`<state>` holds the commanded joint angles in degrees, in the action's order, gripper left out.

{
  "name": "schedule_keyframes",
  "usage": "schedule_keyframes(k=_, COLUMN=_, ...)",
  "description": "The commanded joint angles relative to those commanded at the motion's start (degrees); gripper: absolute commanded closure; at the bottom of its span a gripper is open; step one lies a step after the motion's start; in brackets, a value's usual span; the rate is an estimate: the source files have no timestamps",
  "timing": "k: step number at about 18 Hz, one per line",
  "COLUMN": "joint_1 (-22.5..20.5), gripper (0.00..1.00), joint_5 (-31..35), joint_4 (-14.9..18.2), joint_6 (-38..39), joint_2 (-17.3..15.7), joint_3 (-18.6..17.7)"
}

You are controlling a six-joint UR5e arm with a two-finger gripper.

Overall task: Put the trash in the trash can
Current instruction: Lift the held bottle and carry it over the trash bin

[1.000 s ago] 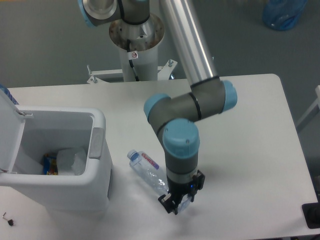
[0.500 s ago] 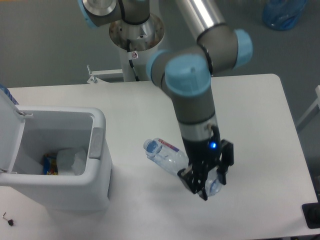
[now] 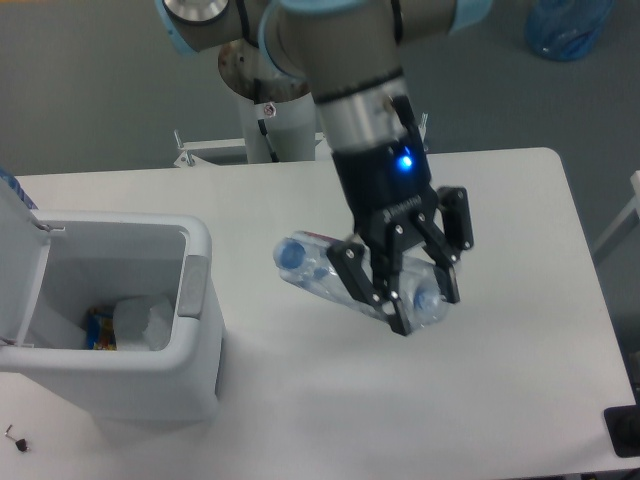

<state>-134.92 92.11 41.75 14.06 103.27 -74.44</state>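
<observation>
The gripper [image 3: 412,300] was closed around the clear crushed water bottle [image 3: 330,270], its black fingers [image 3: 362,283] clamped on the bottle's base end. The bottle hung in the air above the bench [image 3: 520,330], lying roughly level, its blue-capped neck pointing toward the trash can [image 3: 150,375] and its red-and-white label just visible along the upper side near the neck. A blue light glowed on the gripper body above the fingers.

The trash can stood on the bench well apart from the bottle, on the side the cap pointed to. Its hinged white lid [image 3: 22,235] stood open on the far side of the can from the bottle, and the grey latch tab [image 3: 193,286] sat on the rim wall that faced the bottle. Inside the can, at the bottom, lay the crumpled white translucent wrapper [image 3: 143,320], and just beside it, toward the lid side, a blue-and-yellow snack packet [image 3: 97,330]. The bottle was not over the can's opening; bare bench lay between the can's wall and the bottle's cap. The bottle did not touch the bench at any point; it was raised well clear of it.
</observation>
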Motion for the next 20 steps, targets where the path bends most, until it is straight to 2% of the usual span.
schedule_keyframes(k=4, joint_1=1.9, gripper=0.41, joint_5=0.0, joint_4=0.0, joint_6=0.0, joint_2=-1.9, joint_3=-0.1)
schedule_keyframes(k=7, joint_1=3.2, gripper=0.41, joint_5=-0.1, joint_4=0.0, joint_6=0.0, joint_2=-2.2, joint_3=0.3)
schedule_keyframes(k=11, joint_1=6.0, gripper=0.41, joint_5=-0.1, joint_4=-0.1, joint_6=-0.1, joint_2=-1.8, joint_3=-0.9)
schedule_keyframes(k=20, joint_1=11.9, gripper=0.41, joint_5=0.0, joint_4=-0.1, joint_6=-0.5, joint_2=0.1, joint_3=-0.3)
